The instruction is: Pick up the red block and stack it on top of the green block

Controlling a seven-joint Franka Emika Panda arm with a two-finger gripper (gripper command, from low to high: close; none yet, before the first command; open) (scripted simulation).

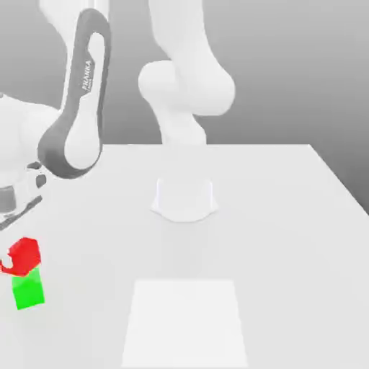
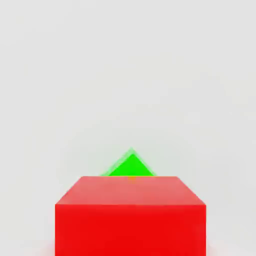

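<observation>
The gripper holds the red block (image 1: 24, 256) just above the green block (image 1: 29, 290) at the exterior view's left table (image 1: 288, 216) edge. Stacking looks nearly finished; next comes lowering the red block onto the green one, then a clean release. Both are cubes without a long axis, the red one turned diagonally relative to the green.

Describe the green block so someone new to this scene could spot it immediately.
Start at the white table and go to its near corner on the exterior view's left. The green block rests on the table there, directly under the red block. It is the lower cube of the pair, and the only green thing.
</observation>
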